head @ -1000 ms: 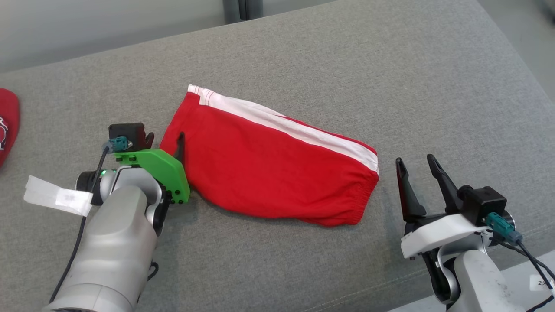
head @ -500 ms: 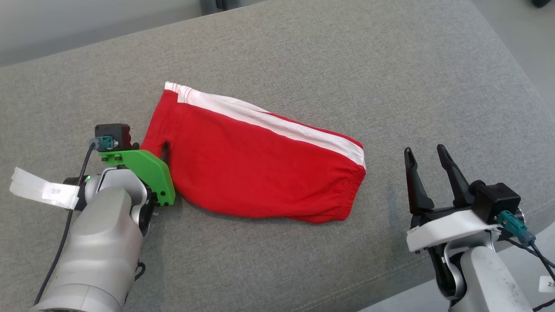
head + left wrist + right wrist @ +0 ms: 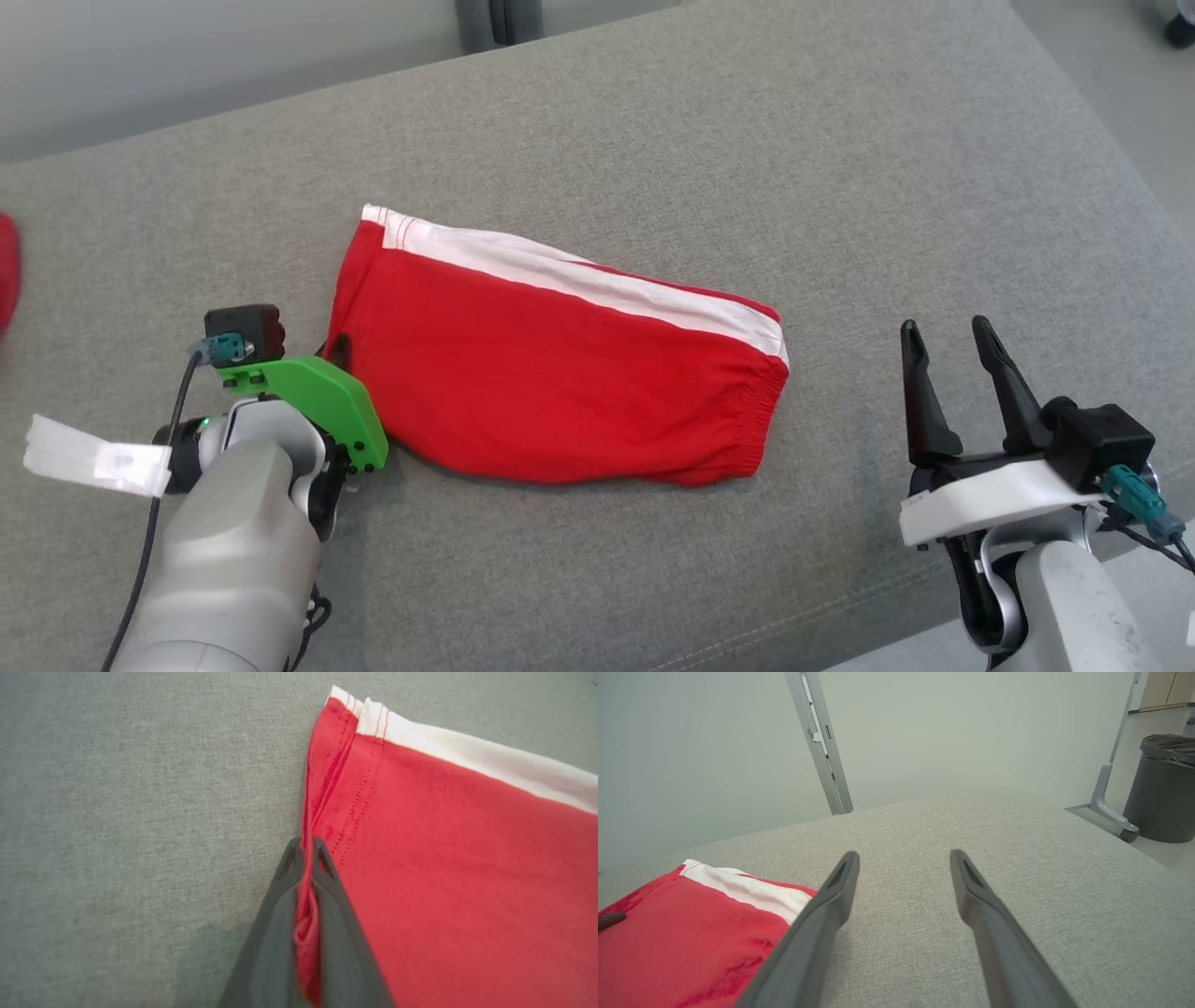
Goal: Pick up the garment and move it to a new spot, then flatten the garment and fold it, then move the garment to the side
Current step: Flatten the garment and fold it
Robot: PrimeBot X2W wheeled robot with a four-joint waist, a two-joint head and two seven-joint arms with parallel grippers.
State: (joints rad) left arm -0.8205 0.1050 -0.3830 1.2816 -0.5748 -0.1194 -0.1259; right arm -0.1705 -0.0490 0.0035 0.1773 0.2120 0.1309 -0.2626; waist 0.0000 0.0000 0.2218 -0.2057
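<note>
Left gripper (image 3: 334,352) is clamped on the hem of the garment (image 3: 560,383), at its 9 o'clock edge. Garment lies flat mid-cushion (image 3: 709,121) and looks already folded; likely only the move aside remains. Right gripper (image 3: 943,329) is spread and empty at the garment's 3 o'clock, apart. Count: one garment, two grippers, one red item (image 3: 5,271) at far 9 o'clock.

Grey woven upholstery (image 3: 840,187) is stretching across the scene, its far edge rounding off before a pale, unmarked wall (image 3: 714,742). A slim metal upright (image 3: 822,742) is rising against that wall behind the cushion. To the right, an angled grey support leg (image 3: 1101,786) is resting on the light floor (image 3: 1171,854), just beside a dark bin (image 3: 1164,788) lined with a black bag. Soft, even light is falling throughout.
</note>
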